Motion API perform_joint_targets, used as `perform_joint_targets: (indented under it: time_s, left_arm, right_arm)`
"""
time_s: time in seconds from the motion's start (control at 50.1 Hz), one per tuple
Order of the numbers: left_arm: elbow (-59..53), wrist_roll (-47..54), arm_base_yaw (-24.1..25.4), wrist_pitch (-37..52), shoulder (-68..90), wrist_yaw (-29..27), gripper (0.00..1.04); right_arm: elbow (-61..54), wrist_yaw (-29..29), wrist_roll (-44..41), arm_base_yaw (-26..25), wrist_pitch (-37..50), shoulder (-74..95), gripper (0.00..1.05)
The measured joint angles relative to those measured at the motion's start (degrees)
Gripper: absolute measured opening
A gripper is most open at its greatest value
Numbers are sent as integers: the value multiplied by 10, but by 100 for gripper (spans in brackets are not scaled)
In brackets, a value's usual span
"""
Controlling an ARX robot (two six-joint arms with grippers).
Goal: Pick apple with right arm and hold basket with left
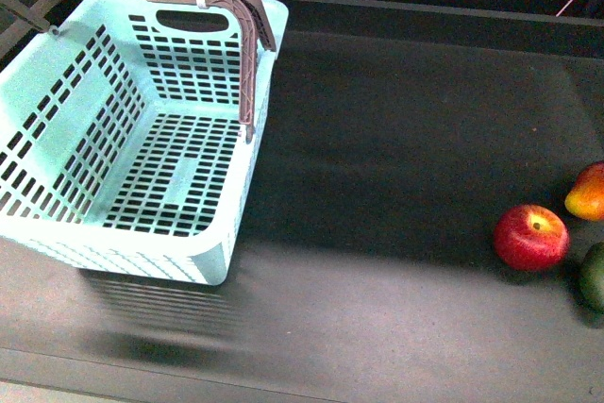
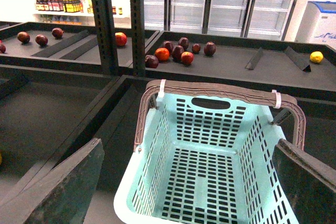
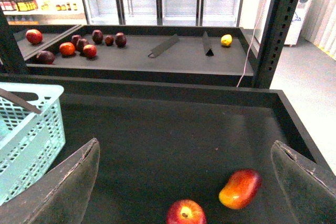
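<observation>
The red apple (image 1: 531, 237) with a yellowish stem patch lies on the dark shelf at the right; the right wrist view shows the apple (image 3: 186, 213) at its lower edge. My right gripper (image 3: 189, 182) hangs open above it, nothing between its fingers. The mint-green basket (image 1: 212, 252) with a brown latticed handle (image 1: 247, 54) stands at the left, empty. In the left wrist view the basket (image 2: 157, 145) sits below my open left gripper (image 2: 191, 182), whose fingers straddle it without touching. Neither arm shows in the front view.
An orange-red fruit (image 1: 588, 192) and a dark green fruit (image 1: 594, 277) lie just right of the apple. The orange-red fruit (image 3: 240, 188) is beside the apple in the right wrist view. Raised shelf walls (image 3: 294, 124) border the tray. Further shelves hold dark fruit (image 2: 178, 52).
</observation>
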Motion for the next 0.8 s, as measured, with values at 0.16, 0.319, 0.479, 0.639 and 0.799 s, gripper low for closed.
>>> perform_joint_targets:
  time_s: [0.16, 0.319, 0.479, 0.639, 0.799]
  left_arm:
    - [0, 0, 0, 0, 0, 0, 98]
    - [0, 0, 0, 0, 0, 0, 98]
    - [0, 0, 0, 0, 0, 0, 98]
    - [31, -63, -1, -88, 39, -6, 98]
    - [90, -249, 15, -111, 192, 34, 98]
  right_arm:
    - [0, 0, 0, 0, 0, 0, 96]
    - [0, 0, 0, 0, 0, 0, 96]
    - [0, 0, 0, 0, 0, 0, 96]
    - [0, 0, 0, 0, 0, 0, 96]
    - [0, 0, 0, 0, 0, 0, 96]
